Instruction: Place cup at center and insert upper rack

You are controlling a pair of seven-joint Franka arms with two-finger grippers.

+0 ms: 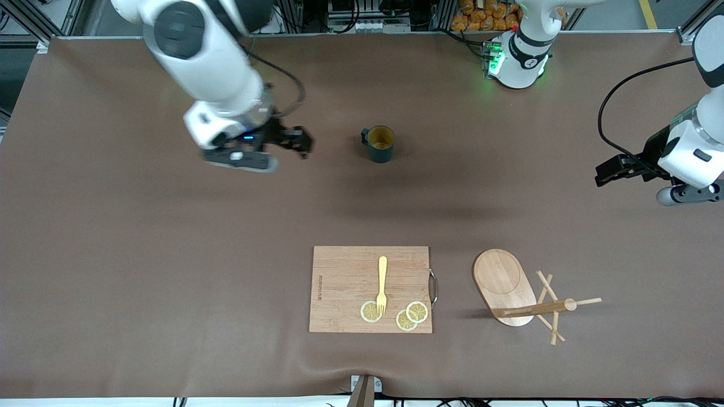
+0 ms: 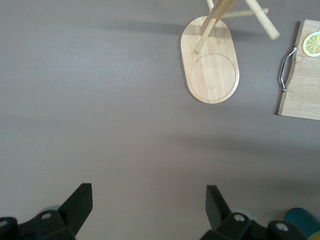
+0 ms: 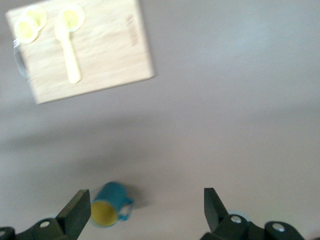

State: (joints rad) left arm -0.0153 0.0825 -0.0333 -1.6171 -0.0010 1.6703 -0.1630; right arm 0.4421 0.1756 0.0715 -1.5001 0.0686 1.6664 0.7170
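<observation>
The dark teal cup (image 1: 379,144) stands upright on the table mid-width, with its tan-yellow inside showing; it also shows in the right wrist view (image 3: 110,205). My right gripper (image 1: 297,141) is open and empty over the bare table, beside the cup toward the right arm's end; in its wrist view (image 3: 145,210) the cup lies close to one finger (image 3: 77,210). The wooden mug tree (image 1: 506,285) stands on its oval base nearer the front camera, toward the left arm's end. My left gripper (image 1: 608,172) hangs open and empty over bare table, apart from the mug tree (image 2: 210,60).
A rectangular wooden cutting board (image 1: 339,288) with a metal handle lies near the front edge, beside the mug tree. On it lie a yellow fork (image 1: 382,285) and three lemon slices (image 1: 417,311). The board also shows in both wrist views (image 3: 100,50) (image 2: 305,85).
</observation>
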